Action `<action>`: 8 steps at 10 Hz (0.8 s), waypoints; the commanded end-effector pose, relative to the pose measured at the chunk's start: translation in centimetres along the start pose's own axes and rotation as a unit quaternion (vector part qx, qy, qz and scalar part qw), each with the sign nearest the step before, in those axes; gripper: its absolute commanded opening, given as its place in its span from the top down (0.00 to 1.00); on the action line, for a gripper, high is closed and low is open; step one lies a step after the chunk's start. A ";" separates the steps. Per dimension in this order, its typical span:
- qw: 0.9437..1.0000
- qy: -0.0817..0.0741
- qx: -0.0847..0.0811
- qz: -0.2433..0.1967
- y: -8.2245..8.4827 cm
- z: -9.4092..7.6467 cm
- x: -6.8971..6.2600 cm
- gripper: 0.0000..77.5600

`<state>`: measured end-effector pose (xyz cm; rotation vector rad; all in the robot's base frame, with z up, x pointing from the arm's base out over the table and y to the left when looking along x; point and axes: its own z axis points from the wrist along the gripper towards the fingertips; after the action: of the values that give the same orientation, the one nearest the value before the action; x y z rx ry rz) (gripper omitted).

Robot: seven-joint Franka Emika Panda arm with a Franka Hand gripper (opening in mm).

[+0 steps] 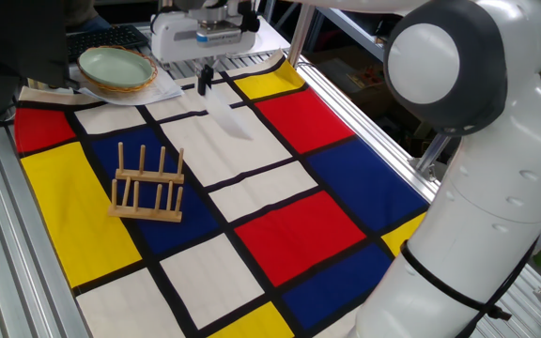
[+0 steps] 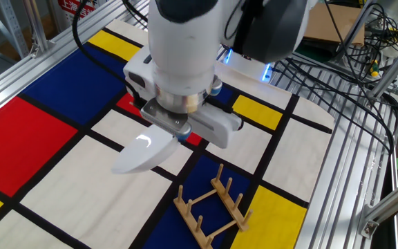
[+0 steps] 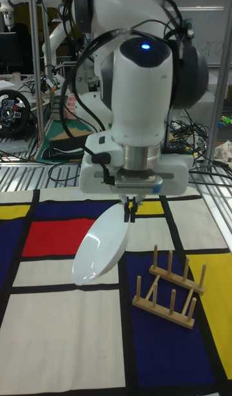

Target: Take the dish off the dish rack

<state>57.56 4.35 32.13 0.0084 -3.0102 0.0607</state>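
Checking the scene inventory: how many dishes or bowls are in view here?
2. The white dish hangs tilted from the gripper, clear of the dish rack. A pale green bowl sits in a wicker tray at the table's far corner.

I've got the gripper (image 3: 131, 210) pinching dish (image 3: 100, 246) by its rim, tilted, off the tabletop (image 3: 58, 344), w/ dish rack (image 3: 169, 288) empty beside it.

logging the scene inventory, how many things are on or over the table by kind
White dish, held by the gripper: 1
Wooden dish rack: 1
Pale green bowl: 1
Wicker tray under the bowl: 1
Total: 4
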 end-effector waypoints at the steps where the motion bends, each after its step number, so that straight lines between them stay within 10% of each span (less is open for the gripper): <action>1: 1.000 -0.008 0.026 -0.013 -0.2 0.5 -0.4 0.99; 8: 0.999 -0.031 0.029 -0.019 0.0 4.0 -1.2 0.99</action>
<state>58.10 4.35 28.43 0.0701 -3.0538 0.1453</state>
